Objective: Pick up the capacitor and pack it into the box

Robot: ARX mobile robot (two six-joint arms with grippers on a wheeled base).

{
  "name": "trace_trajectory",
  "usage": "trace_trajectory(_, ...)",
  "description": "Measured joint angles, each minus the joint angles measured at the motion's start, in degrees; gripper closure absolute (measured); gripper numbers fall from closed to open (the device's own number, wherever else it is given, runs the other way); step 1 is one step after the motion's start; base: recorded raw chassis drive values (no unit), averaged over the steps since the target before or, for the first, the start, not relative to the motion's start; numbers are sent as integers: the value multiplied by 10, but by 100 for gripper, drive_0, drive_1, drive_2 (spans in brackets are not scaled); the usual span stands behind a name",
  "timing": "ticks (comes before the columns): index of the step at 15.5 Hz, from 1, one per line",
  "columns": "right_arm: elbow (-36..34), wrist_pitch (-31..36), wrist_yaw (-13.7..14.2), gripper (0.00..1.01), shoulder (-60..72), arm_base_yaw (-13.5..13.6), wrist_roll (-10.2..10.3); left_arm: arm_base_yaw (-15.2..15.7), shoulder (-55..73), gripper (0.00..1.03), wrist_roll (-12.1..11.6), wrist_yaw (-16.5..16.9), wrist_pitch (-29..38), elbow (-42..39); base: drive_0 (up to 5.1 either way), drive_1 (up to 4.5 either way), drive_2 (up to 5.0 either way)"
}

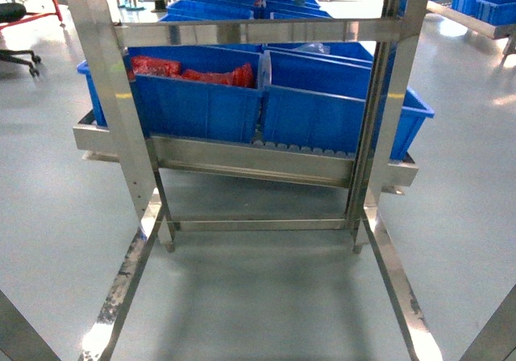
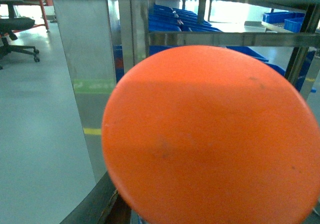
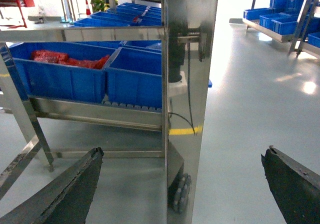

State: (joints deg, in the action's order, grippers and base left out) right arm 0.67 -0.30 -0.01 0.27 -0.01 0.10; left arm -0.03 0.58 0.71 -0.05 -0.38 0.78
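- Pale pink tub w/ white lid: not visible in any of my three views, so can't give its position, long axis, heading or look. Capacitor likewise nowhere I can make out.
- Left wrist cam: most of the frame is blocked by a big smooth orange round disc point(image 2: 210, 139), very close to the lens, cut off at right and bottom edges. Can't tell what it is. My left gripper is barely seen, but it's partly open, most likely gripping that disc.
- Right wrist cam: my right gripper point(image 3: 182, 184) shows only as two dark finger tips point(image 3: 75, 189) at the bottom corners, wide apart, nothing between them but grey floor and a rack post.
- Head cam: neither arm in frame. Top of the shiny stainless steel rack point(image 1: 242, 155) is cut off by the frame edge.
- On the rack's tilted lower shelf sit big blue plastic bins point(image 1: 322, 111) side by side, touching. Left bin holds red crinkly bagged stuff point(image 1: 193, 72); contents too blurry to identify. Right bin's inside mostly hidden by its front wall.
- More blue bins behind and far right, small and hazy.
- Black office chair point(image 1: 16, 31) cut off at upper left, well apart from the rack.
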Motion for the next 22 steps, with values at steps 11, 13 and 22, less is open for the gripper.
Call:
trace_trajectory(11,0,0,0,3,0,0,0,0,0,59,-1,0,0,0,0,0,0)
trace_trajectory(13,0,0,0,3,0,0,0,0,0,59,-1,0,0,0,-245,125,125)
trace_trajectory(22,0,0,0,3,0,0,0,0,0,59,-1,1,0,0,-497,246,246)
